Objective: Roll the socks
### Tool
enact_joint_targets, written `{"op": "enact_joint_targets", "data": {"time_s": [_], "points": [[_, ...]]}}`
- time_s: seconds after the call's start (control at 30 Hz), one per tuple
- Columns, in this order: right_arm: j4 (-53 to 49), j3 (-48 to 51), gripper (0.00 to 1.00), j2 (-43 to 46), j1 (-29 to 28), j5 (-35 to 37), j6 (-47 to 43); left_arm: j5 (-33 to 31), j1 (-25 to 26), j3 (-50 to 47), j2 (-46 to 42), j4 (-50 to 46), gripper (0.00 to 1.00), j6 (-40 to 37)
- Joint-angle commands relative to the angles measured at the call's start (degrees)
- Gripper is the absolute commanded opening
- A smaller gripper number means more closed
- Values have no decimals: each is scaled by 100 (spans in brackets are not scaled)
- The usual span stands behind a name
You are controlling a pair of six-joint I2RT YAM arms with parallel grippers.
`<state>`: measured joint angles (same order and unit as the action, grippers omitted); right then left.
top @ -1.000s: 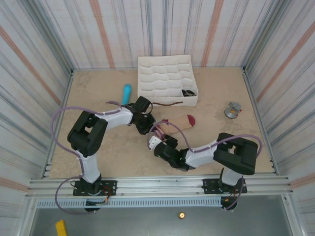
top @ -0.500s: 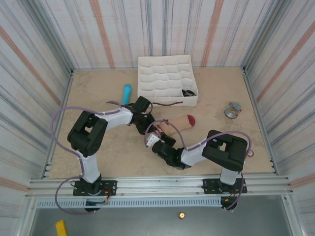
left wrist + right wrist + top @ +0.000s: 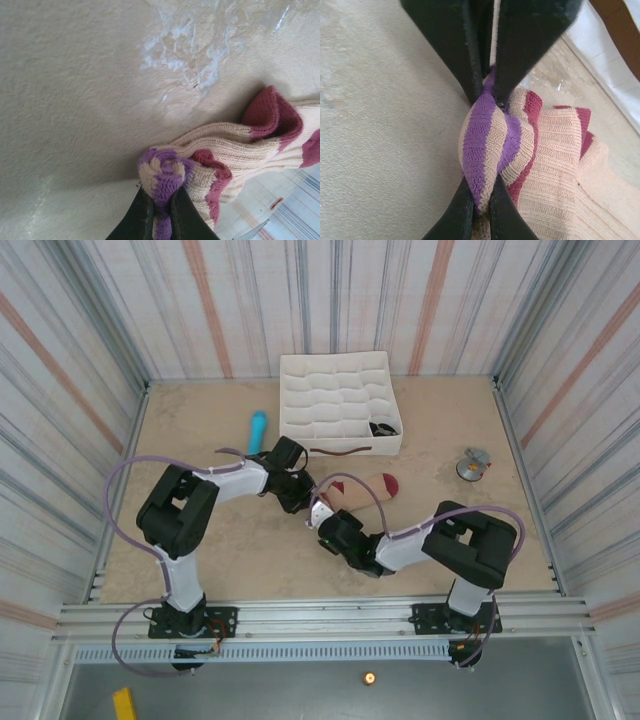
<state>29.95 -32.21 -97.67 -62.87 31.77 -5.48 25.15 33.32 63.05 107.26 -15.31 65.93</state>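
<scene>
Both pincers are meeting at one spot near the middle of the table (image 3: 250,550), and both are clamping the same thing: the purple-striped cuff (image 3: 490,145) of the beige sock (image 3: 362,490). The left pincer (image 3: 161,196) is clenching the cuff from the far-left side, its jaws squeezed tight with only fabric between them. The right pincer (image 3: 481,192) is clenching it from the near side, its jaws likewise pressing together on the bunched stripes. In the right wrist view the two pairs of fingers are facing each other tip to tip across the small knot of cloth.

As I judge it, the double hold is there because the cuff is serving as the core of the roll. It is already looking curled into a tight wad, with a maroon band folded in beside it. One pincer is probably pinning it while the other is taking a fresh bite to turn it further.

The rest of the sock is lying flat on the table, trailing away from the pincers toward the right edge, with its maroon toe (image 3: 388,485) at the outer end. Most of its length is not yet rolled.

The black sock (image 3: 383,427) seems to be sitting in a near-right cell of the white box (image 3: 330,390) by the far edge, well apart from both pincers.
</scene>
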Motion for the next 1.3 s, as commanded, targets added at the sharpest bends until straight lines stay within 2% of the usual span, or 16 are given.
{"op": "enact_joint_targets", "data": {"time_s": [0.0,0.07,0.1,0.17,0.2,0.27,0.33,0.43,0.53,0.7,0.9,1.07,1.27], "points": [[-473,251,0,193,129,-573,504,-13,-25,-104,-85,-54,1,82],[-515,314,0,301,267,-864,625,10,-21,-74,-75,-44,2,86],[-546,332,0,371,370,-1063,717,54,-28,-49,-53,-43,10,78],[-618,381,0,483,555,-1351,885,106,-25,-14,-54,-42,33,69],[-662,411,0,547,611,-1427,968,100,-20,-33,-99,-35,40,73],[-708,458,0,664,727,-1616,1123,63,-26,-84,-228,3,46,103],[-710,532,0,776,914,-1954,1345,-27,-20,-173,-390,135,61,177],[-620,670,0,839,1238,-2487,1707,-222,0,-357,-694,507,71,248],[-497,785,0,812,1470,-2935,2005,-501,46,-581,-994,807,73,272],[-226,1059,0,929,1874,-3548,2648,-562,94,-619,-1051,823,73,146],[124,1505,0,1173,2759,-4682,3368,-849,401,-741,-1042,1016,70,170],[506,1493,0,766,3492,-6039,3916,-784,586,-602,-791,1100,65,48],[1092,1588,0,399,4114,-6755,4490,-692,736,-563,-589,1179,62,-103]]}}
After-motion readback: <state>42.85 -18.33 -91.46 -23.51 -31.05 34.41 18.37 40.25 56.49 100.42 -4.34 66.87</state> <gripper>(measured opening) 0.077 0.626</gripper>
